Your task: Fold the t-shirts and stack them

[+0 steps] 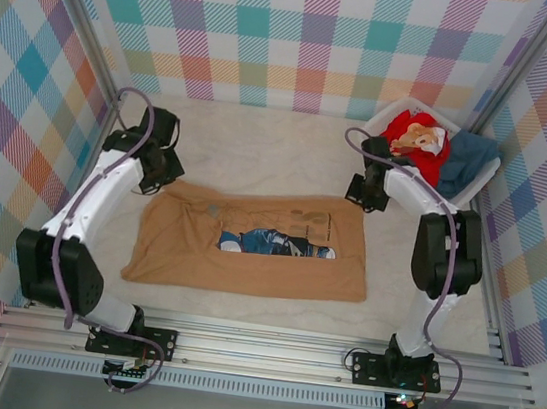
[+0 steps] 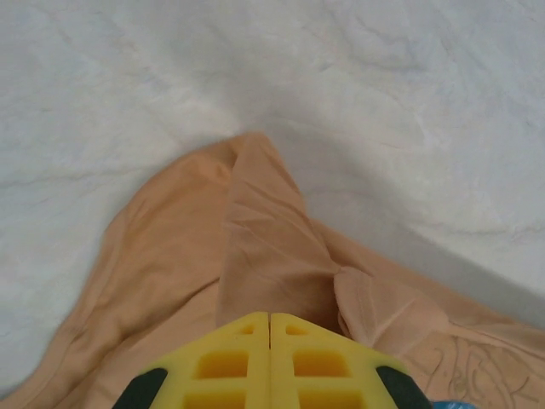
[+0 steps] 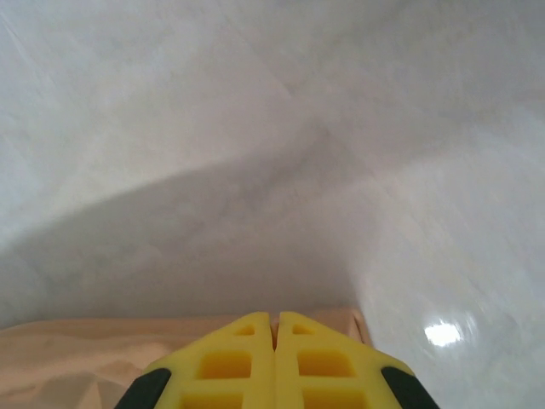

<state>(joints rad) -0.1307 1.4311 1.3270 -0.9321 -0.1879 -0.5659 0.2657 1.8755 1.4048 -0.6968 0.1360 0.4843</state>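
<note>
A tan-brown t-shirt lies spread across the middle of the table, its blue-and-white print showing in a folded-back gap. My left gripper is at its far left corner. In the left wrist view the left gripper is shut, and a ridge of tan cloth rises into the tips. My right gripper is at the far right corner. In the right wrist view the right gripper is shut at the shirt's edge. A red printed t-shirt and a dark teal one lie in the basket.
The white basket stands at the back right corner, just behind the right arm. Checked cloth walls close in the back and both sides. A metal rail runs along the near edge, where both arm bases are bolted.
</note>
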